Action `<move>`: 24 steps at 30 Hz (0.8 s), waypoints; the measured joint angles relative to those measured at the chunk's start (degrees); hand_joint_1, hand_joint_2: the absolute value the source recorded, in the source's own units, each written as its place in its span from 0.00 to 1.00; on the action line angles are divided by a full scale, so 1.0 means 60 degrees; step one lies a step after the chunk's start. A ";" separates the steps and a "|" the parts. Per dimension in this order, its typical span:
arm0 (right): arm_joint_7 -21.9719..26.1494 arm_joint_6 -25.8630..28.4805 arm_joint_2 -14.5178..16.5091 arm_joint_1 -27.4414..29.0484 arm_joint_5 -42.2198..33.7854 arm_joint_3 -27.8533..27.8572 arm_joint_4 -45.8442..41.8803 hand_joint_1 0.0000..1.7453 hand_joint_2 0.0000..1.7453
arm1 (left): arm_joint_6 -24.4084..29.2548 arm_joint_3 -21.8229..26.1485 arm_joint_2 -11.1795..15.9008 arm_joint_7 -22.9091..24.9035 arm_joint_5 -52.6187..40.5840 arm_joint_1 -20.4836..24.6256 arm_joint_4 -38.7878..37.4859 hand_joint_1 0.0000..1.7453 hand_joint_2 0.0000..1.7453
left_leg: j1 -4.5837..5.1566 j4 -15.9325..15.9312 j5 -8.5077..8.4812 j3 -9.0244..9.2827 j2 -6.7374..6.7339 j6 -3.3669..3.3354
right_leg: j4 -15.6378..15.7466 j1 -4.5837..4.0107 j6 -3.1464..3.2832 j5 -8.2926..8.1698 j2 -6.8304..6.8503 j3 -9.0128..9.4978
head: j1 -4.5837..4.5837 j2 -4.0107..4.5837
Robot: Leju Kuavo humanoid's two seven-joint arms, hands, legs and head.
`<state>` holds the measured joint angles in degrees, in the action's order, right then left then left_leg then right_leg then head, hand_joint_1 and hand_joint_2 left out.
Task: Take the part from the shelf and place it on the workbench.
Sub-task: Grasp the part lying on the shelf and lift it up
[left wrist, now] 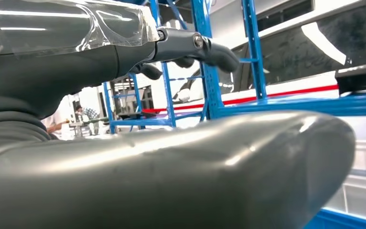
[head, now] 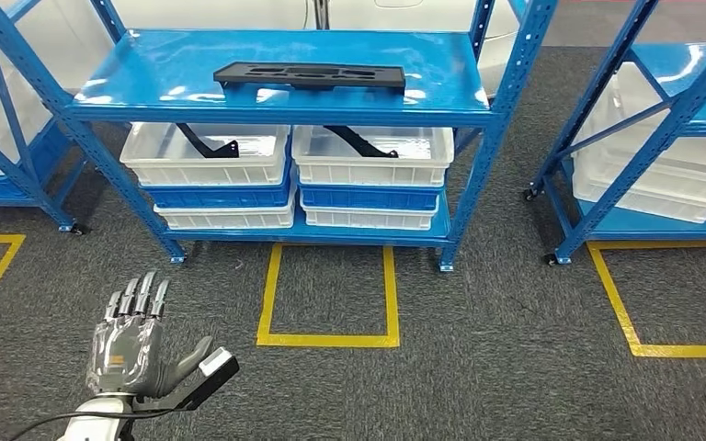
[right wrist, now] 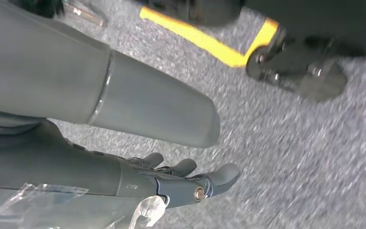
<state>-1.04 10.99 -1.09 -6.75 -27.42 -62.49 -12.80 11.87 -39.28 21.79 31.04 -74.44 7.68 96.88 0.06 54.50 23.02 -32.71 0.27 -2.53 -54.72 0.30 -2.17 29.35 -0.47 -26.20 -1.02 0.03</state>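
Left hand raised low in the head view, fingers straight and spread, thumb out, holding nothing; black part lies flat on the blue shelf top, well apart. Right wrist view: right hand hangs over grey carpet, fingers loosely apart, empty.
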 joint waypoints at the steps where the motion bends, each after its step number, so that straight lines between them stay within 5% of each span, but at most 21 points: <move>1: -0.0002 0.0000 0.0000 -0.0011 0.0011 -0.0001 0.0001 0.00 0.00 | -0.0005 -0.0016 0.0000 0.0000 -0.0001 0.0006 0.0004 0.00 0.00 | -0.0022 -0.0029 0.0051 0.0105 0.0005 -0.0056 | -0.0235 0.0003 -0.0038 0.0031 0.0013 -0.0073 | -0.0014 -0.0001; 2: -0.0002 0.0001 -0.0001 -0.0014 0.0022 -0.0002 0.0002 0.00 0.00 | -0.0009 -0.0032 0.0000 0.0000 -0.0002 0.0009 0.0011 0.00 0.00 | -0.0039 -0.0049 0.0113 0.0223 0.0007 -0.0110 | -0.0669 0.0012 -0.0072 0.0123 0.0021 -0.0295 | -0.0025 -0.0001; 6: 0.0005 -0.0001 0.0002 0.0032 0.0039 -0.0003 0.0005 0.00 0.00 | -0.0066 -0.0103 -0.0005 0.0001 -0.0011 -0.0003 0.0021 0.00 0.00 | -0.0049 -0.0064 0.0491 0.0648 0.0015 -0.0199 | -0.2918 0.0046 -0.0175 0.0876 0.0026 -0.1995 | -0.0046 -0.0001; 8: 0.0002 -0.0036 -0.0007 0.0092 0.0051 -0.0004 0.0007 0.00 0.00 | -0.0115 -0.0153 -0.0020 0.0024 -0.0039 -0.0028 0.0021 0.00 0.00 | -0.0071 -0.0064 0.0759 0.0995 0.0060 -0.0163 | -0.2571 0.0068 -0.0213 0.0693 0.0029 -0.2256 | -0.0051 -0.0001; 12: -0.0077 -0.0130 -0.0036 0.0184 0.0142 -0.0006 0.0017 0.00 0.00 | -0.0156 -0.0240 -0.0065 0.0280 -0.0167 -0.0190 0.0039 0.00 0.00 | -0.0059 -0.0076 0.1390 0.1610 0.0104 0.0047 | -0.0603 0.0090 -0.0144 -0.1153 0.0086 -0.2032 | -0.0054 -0.0002; 15: -0.0182 -0.0067 0.0004 0.0129 0.0209 -0.0006 0.0024 0.00 0.00 | -0.0248 -0.0280 0.0007 0.0707 -0.0217 -0.0456 0.0297 0.00 0.00 | -0.0049 0.0140 0.1445 0.1811 0.0099 0.0235 | -0.0513 0.0066 0.0111 -0.1100 0.0106 -0.1800 | -0.0032 -0.0001; 16: -0.0192 -0.0011 0.0036 0.0119 0.0248 -0.0007 0.0024 0.00 0.00 | -0.0321 -0.0276 0.0084 0.0843 -0.0201 -0.0546 0.0445 0.00 0.00 | -0.0063 0.0572 0.1272 0.1632 0.0090 0.0288 | -0.0490 0.0080 0.0190 -0.1007 0.0105 -0.1690 | -0.0026 -0.0001; 18: -0.0175 0.0161 0.0133 0.0112 0.0330 -0.0009 0.0024 0.00 0.00 | -0.0505 -0.0236 0.0332 0.1006 -0.0042 -0.0712 0.0743 0.00 0.00 | -0.0091 0.1888 0.1109 0.0778 0.0070 0.0381 | -0.0458 0.0102 0.0296 -0.0808 0.0085 -0.1433 | -0.0011 -0.0001; 20: -0.0137 0.0363 0.0273 0.0113 0.0355 -0.0010 0.0024 0.00 0.00 | -0.0642 -0.0140 0.0631 0.0990 0.0260 -0.0834 0.1033 0.00 0.00 | -0.0091 0.2940 0.1636 -0.0219 0.0058 0.0446 | -0.0428 0.0105 0.0339 -0.0536 0.0054 -0.1114 | 0.0004 -0.0001; 22: -0.0087 0.0479 0.0391 0.0120 0.0299 -0.0010 0.0024 0.00 0.00 | -0.0717 -0.0021 0.0859 0.0831 0.0541 -0.0850 0.1274 0.00 0.00 | -0.0078 0.3064 0.2486 -0.0883 0.0055 0.0442 | -0.0407 0.0105 0.0343 -0.0217 0.0023 -0.0702 | 0.0010 -0.0001; 23: -0.0054 0.0497 0.0430 0.0125 0.0251 -0.0010 0.0024 0.00 0.00 | -0.0748 0.0027 0.0928 0.0749 0.0634 -0.0829 0.1357 0.00 0.00 | -0.0066 0.2784 0.2653 -0.1055 0.0054 0.0406 | -0.0399 0.0105 0.0340 -0.0041 0.0012 -0.0464 | 0.0014 -0.0001; 24: -0.0023 0.0486 0.0452 0.0129 0.0197 -0.0010 0.0024 0.00 0.00 | -0.0776 0.0059 0.0964 0.0686 0.0678 -0.0811 0.1411 0.00 0.00 | -0.0044 0.2333 0.2431 -0.1137 0.0053 0.0348 | -0.0390 0.0102 0.0331 0.0133 0.0003 -0.0231 | 0.0018 -0.0001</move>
<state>-1.18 13.91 1.62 -5.98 -26.24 -62.55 -12.66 7.22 -38.92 27.58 35.15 -70.38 2.81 105.34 -0.21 68.50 37.60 -39.53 0.58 -0.44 -57.06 0.91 -0.18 30.15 -0.45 -27.59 -0.91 0.02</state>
